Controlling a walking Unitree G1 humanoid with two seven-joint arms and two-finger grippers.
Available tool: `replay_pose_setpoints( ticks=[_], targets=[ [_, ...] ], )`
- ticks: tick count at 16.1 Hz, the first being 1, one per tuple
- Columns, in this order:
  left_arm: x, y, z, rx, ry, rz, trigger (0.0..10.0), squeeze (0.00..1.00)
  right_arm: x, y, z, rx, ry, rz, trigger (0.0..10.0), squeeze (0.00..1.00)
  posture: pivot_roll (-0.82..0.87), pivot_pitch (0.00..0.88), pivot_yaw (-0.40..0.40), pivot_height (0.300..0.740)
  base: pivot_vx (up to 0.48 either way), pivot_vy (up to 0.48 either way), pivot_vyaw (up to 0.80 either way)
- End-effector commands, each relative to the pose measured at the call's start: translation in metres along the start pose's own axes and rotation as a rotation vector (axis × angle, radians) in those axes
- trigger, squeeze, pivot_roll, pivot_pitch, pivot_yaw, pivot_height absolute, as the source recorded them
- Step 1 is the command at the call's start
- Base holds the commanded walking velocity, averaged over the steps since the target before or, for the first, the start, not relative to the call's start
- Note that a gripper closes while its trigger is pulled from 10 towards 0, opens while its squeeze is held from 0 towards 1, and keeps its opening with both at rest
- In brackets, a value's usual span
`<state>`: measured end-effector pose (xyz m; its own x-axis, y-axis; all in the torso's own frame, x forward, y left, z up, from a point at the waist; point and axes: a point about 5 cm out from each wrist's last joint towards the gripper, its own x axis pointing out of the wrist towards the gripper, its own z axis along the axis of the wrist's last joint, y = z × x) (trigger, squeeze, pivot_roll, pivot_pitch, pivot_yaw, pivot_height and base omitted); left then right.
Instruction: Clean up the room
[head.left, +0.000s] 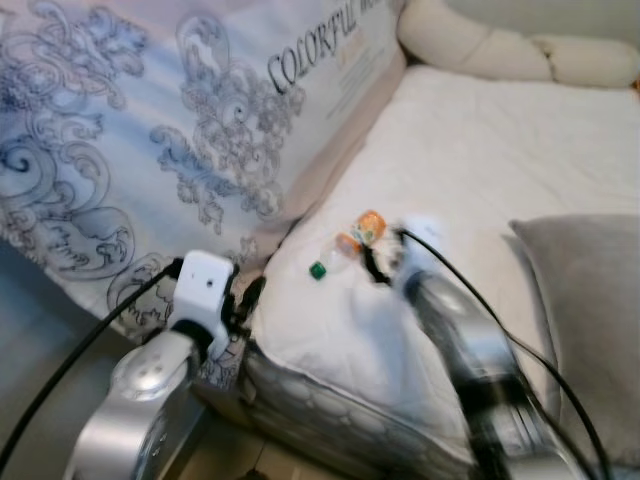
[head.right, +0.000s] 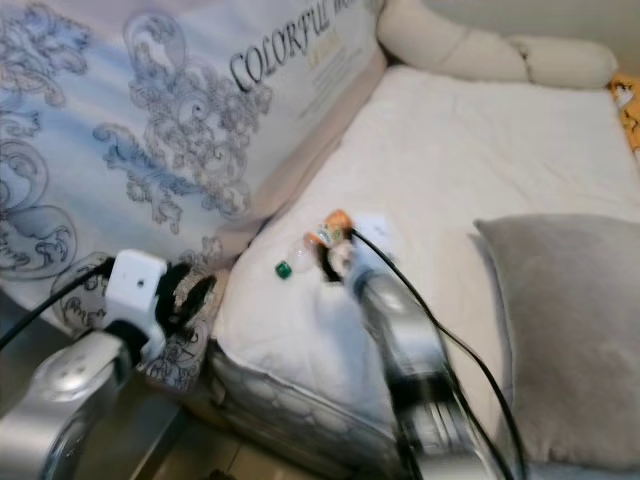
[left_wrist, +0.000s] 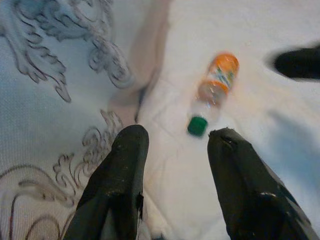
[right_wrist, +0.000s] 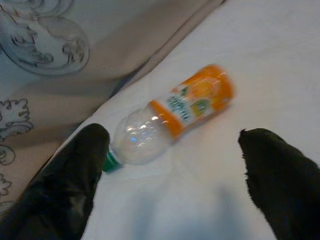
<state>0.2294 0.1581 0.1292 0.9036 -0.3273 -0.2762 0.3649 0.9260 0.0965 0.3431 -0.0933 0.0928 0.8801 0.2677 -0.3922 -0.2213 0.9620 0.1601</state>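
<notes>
Bedding is seen from the head views: a plastic bottle (head.left: 352, 236) lies on the white mattress (head.left: 480, 170) beside the patterned duvet (head.left: 130, 130), the right gripper (head.left: 385, 262) reaching it. In the left wrist view, the left gripper (left_wrist: 175, 150) is held spread, nothing between. In the right wrist view, the fingers (right_wrist: 75, 180) are spread around the bottle; closed off-centre, it could be rolled away.

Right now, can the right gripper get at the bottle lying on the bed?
Probably yes. The right gripper is open just above the bottle, a finger to either side, and the bottle lies between them on the white bedding.
</notes>
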Motion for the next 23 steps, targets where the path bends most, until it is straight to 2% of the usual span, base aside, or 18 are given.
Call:
replay_pose_setpoints(
  ticks=[1, 2, 3, 6, 11, 16, 18, 19, 20, 23],
  targets=[
    [-0.004, 0.000, 0.004, 0.006, -0.005, -0.019, 10.0, 0.00, 0.004, -0.001, -0.007, 0.033, 0.028, -0.010, 10.0, 1.00, 0.05, 0.100, 0.050, 0.740, 0.000, 0.000, 0.00],
    [-0.007, 0.002, 0.007, 0.015, -0.008, -0.033, 10.0, 0.00, 0.009, 0.000, -0.002, 0.051, 0.032, -0.013, 10.0, 1.00, 0.07, 0.129, 0.052, 0.740, 0.000, 0.000, 0.00],
    [-0.017, 0.010, 0.018, 0.046, -0.029, -0.063, 10.0, 0.00, 0.022, 0.007, 0.014, 0.017, 0.037, -0.009, 10.0, 1.00, 0.10, 0.162, 0.052, 0.740, 0.000, 0.000, 0.00],
    [-0.023, 0.015, 0.022, 0.062, -0.031, -0.046, 10.0, 0.00, 0.028, 0.012, 0.027, 0.020, 0.017, -0.001, 10.0, 1.00, 0.13, 0.183, 0.045, 0.740, 0.000, 0.000, 0.00],
    [-0.034, 0.009, 0.030, 0.070, -0.043, -0.046, 10.0, 0.00, 0.032, 0.014, 0.026, 0.014, 0.035, -0.050, 10.0, 1.00, 0.17, 0.235, 0.028, 0.740, 0.000, 0.000, 0.00],
    [-0.048, 0.017, 0.037, 0.100, -0.049, -0.020, 10.0, 0.00, 0.033, 0.015, 0.038, 0.059, -0.019, -0.048, 10.0, 1.00, 0.20, 0.262, 0.025, 0.740, 0.000, 0.000, 0.00],
    [-0.054, 0.018, 0.042, 0.120, -0.055, -0.015, 10.0, 0.00, 0.033, 0.018, 0.045, 0.093, -0.050, -0.037, 10.0, 0.32, 0.22, 0.284, 0.022, 0.740, 0.000, 0.000, 0.00],
    [-0.056, 0.018, 0.043, 0.122, -0.056, -0.018, 10.0, 0.00, 0.033, 0.019, 0.045, 0.100, -0.053, -0.042, 10.0, 0.32, 0.22, 0.286, 0.022, 0.740, 0.000, 0.000, 0.00],
    [-0.058, 0.017, 0.044, 0.129, -0.056, -0.024, 10.0, 0.00, 0.033, 0.020, 0.046, 0.109, -0.055, -0.050, 10.0, 0.00, 0.23, 0.295, 0.016, 0.740, 0.000, 0.000, 0.00],
    [-0.068, 0.014, 0.050, 0.148, -0.061, -0.048, 10.0, 0.00, 0.034, 0.030, 0.051, 0.074, -0.054, -0.091, 10.0, 0.00, 0.24, 0.336, -0.005, 0.740, 0.000, 0.000, 0.00]
  ],
)
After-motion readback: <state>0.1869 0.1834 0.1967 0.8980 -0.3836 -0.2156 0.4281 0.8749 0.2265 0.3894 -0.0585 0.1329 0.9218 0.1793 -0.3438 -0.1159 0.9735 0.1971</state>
